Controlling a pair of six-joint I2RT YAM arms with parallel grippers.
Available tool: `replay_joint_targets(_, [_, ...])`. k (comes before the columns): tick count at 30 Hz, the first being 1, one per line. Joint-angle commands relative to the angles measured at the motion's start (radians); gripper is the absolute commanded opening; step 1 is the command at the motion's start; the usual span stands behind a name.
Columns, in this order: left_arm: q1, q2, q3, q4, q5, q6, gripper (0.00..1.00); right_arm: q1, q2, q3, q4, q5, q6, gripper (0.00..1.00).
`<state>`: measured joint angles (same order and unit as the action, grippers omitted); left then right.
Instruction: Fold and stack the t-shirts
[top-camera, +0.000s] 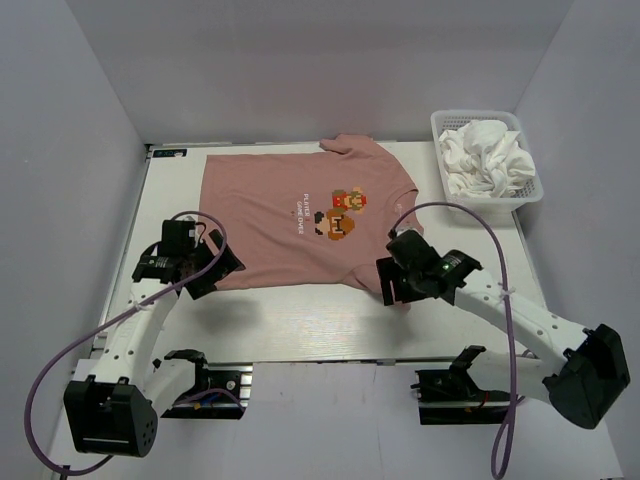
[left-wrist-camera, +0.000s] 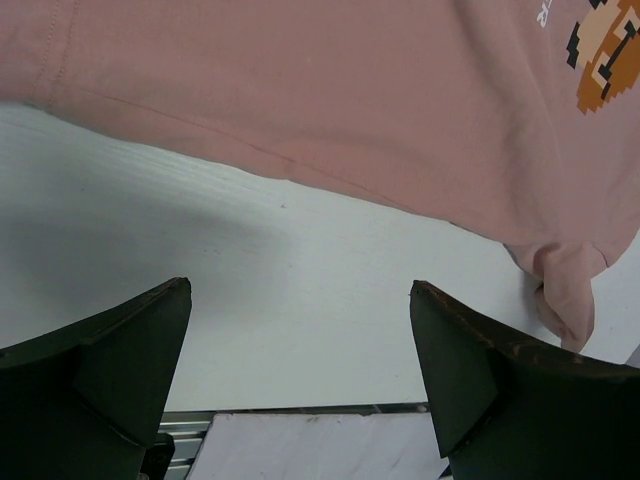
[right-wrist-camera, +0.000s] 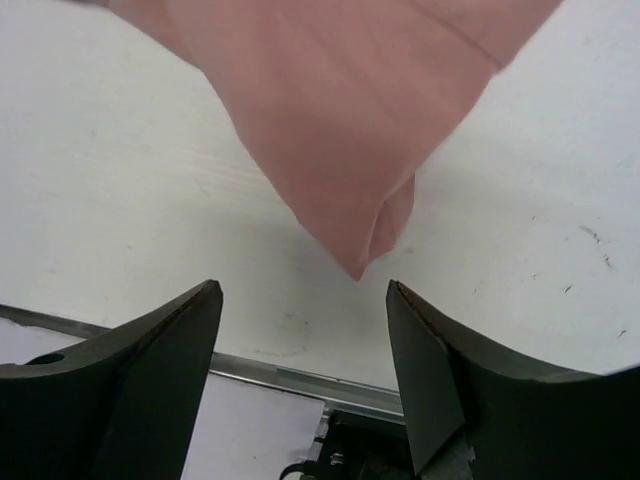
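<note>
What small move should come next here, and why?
Probably ease the right end effector forward and close it on the sleeve tip of the pink t-shirt. Its jaws are open, and the tip lies just ahead, roughly centred between them. The left end effector is open too.

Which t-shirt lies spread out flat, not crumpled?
The dusty pink t-shirt with the pixel-art graphic lies flat on the table. The white t-shirts are crumpled together in the mesh basket.

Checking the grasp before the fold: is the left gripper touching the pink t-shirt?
Apart. The left wrist view shows bare table between the open left gripper and the hem of the pink t-shirt.
</note>
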<state>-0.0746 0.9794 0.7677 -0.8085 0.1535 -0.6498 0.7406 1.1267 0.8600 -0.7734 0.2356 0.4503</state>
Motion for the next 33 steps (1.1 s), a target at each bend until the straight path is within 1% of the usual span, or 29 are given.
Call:
replay_joint_targets(1, [-0.007, -0.004, -0.007, 0.018, 0.030, 0.022, 1.00, 0.005, 0.008, -0.082, 0.045, -0.075, -0.021, 0.73])
replay_joint_targets(2, [-0.007, -0.004, -0.007, 0.019, 0.031, 0.022, 1.00, 0.002, 0.021, -0.090, 0.037, 0.000, -0.006, 0.74])
replay_joint_targets(3, [-0.007, 0.005, -0.007, 0.019, 0.043, 0.022, 1.00, -0.001, 0.040, -0.108, 0.046, 0.023, 0.026, 0.77])
replay_joint_targets(5, [-0.007, 0.005, -0.007, 0.019, 0.043, 0.032, 1.00, -0.003, 0.083, -0.116, 0.065, 0.074, 0.062, 0.78])
replay_joint_targets(6, [-0.007, 0.005, -0.007, 0.019, 0.031, 0.032, 1.00, -0.004, 0.137, -0.116, 0.081, 0.147, 0.092, 0.78])
replay_joint_targets(8, [-0.007, 0.014, -0.007, 0.006, 0.021, 0.032, 1.00, -0.006, 0.174, -0.113, 0.115, 0.168, 0.088, 0.79])
replay_joint_targets(9, [-0.007, 0.015, -0.007, 0.006, 0.021, 0.032, 1.00, -0.006, 0.227, -0.108, 0.165, 0.169, 0.068, 0.78])
replay_joint_targets(10, [-0.007, 0.015, -0.007, -0.004, 0.021, 0.032, 1.00, -0.006, 0.248, -0.102, 0.178, 0.160, 0.064, 0.74])
replay_joint_targets(11, [-0.007, 0.015, -0.007, -0.004, 0.021, 0.032, 1.00, -0.007, 0.263, -0.089, 0.196, 0.156, 0.057, 0.67])
replay_joint_targets(12, [-0.007, 0.015, -0.007, -0.004, 0.021, 0.032, 1.00, -0.006, 0.307, -0.078, 0.201, 0.130, 0.036, 0.53])
replay_joint_targets(13, [-0.007, 0.015, -0.007, -0.004, 0.021, 0.032, 1.00, -0.001, 0.317, -0.052, 0.200, 0.111, 0.033, 0.28])
replay_joint_targets(14, [-0.007, 0.015, -0.007, -0.004, 0.021, 0.032, 1.00, 0.002, 0.323, -0.032, 0.198, 0.094, 0.022, 0.19])
replay_joint_targets(15, [-0.007, 0.015, -0.007, -0.004, 0.021, 0.032, 1.00, -0.001, 0.312, -0.023, 0.203, 0.011, 0.010, 0.14])
replay_joint_targets(16, [-0.007, 0.015, -0.007, -0.004, 0.021, 0.041, 1.00, -0.003, 0.302, 0.008, 0.209, -0.016, 0.002, 0.05])
replay_joint_targets(17, [-0.007, 0.025, -0.007, 0.006, 0.021, 0.041, 1.00, -0.006, 0.274, 0.023, 0.204, -0.057, -0.016, 0.02])
replay_joint_targets(18, [-0.007, 0.037, 0.002, 0.006, 0.021, 0.041, 1.00, -0.003, 0.260, 0.042, 0.201, -0.175, -0.021, 0.00])
replay_joint_targets(19, [-0.007, 0.047, 0.002, 0.006, 0.021, 0.050, 1.00, -0.003, 0.213, 0.059, 0.198, -0.227, -0.036, 0.00])
replay_joint_targets(22, [-0.007, 0.091, 0.021, 0.019, 0.032, 0.059, 1.00, -0.018, 0.180, 0.173, 0.168, -0.447, -0.032, 0.00])
replay_joint_targets(24, [-0.007, 0.111, 0.030, 0.029, 0.041, 0.059, 1.00, -0.033, 0.185, 0.238, 0.100, -0.458, -0.029, 0.00])
replay_joint_targets(25, [-0.007, 0.111, 0.030, 0.041, 0.041, 0.059, 1.00, -0.046, 0.188, 0.241, 0.086, -0.425, -0.035, 0.00])
replay_joint_targets(27, [-0.007, 0.151, 0.064, 0.052, 0.041, 0.070, 1.00, -0.075, 0.183, 0.205, 0.059, -0.287, -0.039, 0.00])
replay_joint_targets(28, [-0.007, 0.165, 0.082, 0.034, 0.041, 0.070, 1.00, -0.105, 0.186, 0.192, 0.045, -0.172, -0.035, 0.00])
replay_joint_targets(29, [-0.007, 0.179, 0.116, 0.034, 0.041, 0.084, 1.00, -0.119, 0.185, 0.180, 0.021, -0.147, -0.035, 0.00])
replay_joint_targets(30, [-0.007, 0.198, 0.126, 0.025, 0.032, 0.084, 1.00, -0.168, 0.183, 0.124, 0.013, -0.118, -0.036, 0.00])
replay_joint_targets(32, [-0.007, 0.212, 0.148, 0.025, 0.032, 0.093, 1.00, -0.204, 0.200, 0.068, -0.006, -0.008, -0.042, 0.00])
replay_joint_targets(33, [-0.007, 0.212, 0.148, 0.025, 0.032, 0.093, 1.00, -0.233, 0.211, 0.044, -0.023, 0.008, -0.044, 0.18])
